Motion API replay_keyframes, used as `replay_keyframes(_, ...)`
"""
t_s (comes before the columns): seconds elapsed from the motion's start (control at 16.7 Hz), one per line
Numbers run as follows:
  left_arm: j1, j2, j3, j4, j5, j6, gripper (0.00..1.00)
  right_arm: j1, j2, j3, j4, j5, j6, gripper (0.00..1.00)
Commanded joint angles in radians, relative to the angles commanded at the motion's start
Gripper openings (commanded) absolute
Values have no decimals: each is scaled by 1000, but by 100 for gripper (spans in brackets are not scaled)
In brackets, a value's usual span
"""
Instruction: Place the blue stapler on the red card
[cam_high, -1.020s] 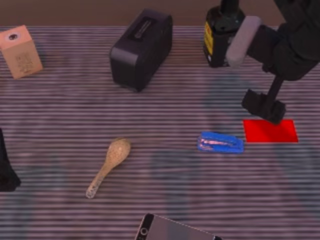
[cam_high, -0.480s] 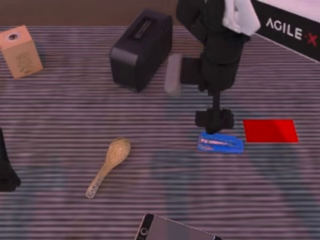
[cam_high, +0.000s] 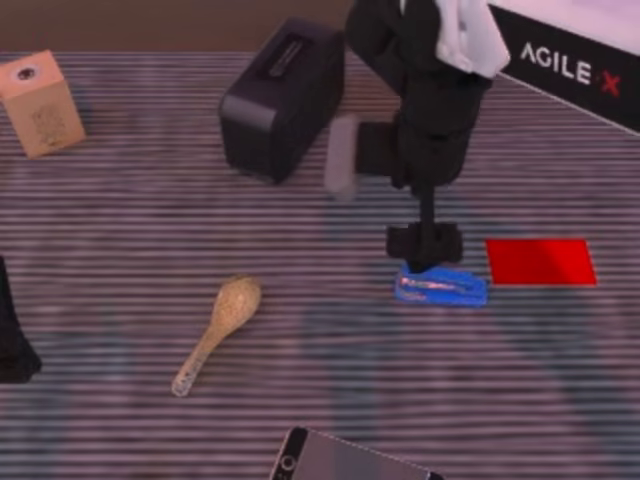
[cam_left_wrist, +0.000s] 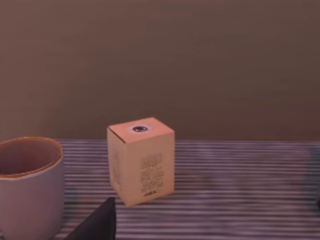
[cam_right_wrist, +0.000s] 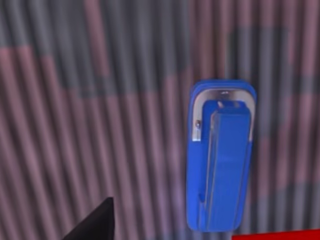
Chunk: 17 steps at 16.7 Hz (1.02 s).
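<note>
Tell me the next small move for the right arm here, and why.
Probably shift a little along the blue stapler toward its middle, then lower onto it. The right gripper hangs over the stapler's left end, and the wrist view shows the stapler off to one side rather than centred. It lies flat on the table, just left of the red card, not touching it. The left arm stays parked at the left edge.

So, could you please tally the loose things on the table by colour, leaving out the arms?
Blue: 1, the blue stapler
Red: 1, the red card
Black: 3, case, phone and bottle
Tan: 2, box and spoon
Grey: 1, cup
Total: 8
</note>
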Motion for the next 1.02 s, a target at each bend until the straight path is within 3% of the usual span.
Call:
replay_keyframes(0.48, 0, 0, 0, 0, 0, 0, 100, 5, 81, -213, 300, 1, 3, 100)
replay_keyframes(0.78, 0, 0, 0, 0, 0, 0, 100, 5, 89, -229, 319, 1, 3, 100)
replay_keyframes(1.02, 0, 0, 0, 0, 0, 0, 100, 5, 89, -229, 319, 1, 3, 70)
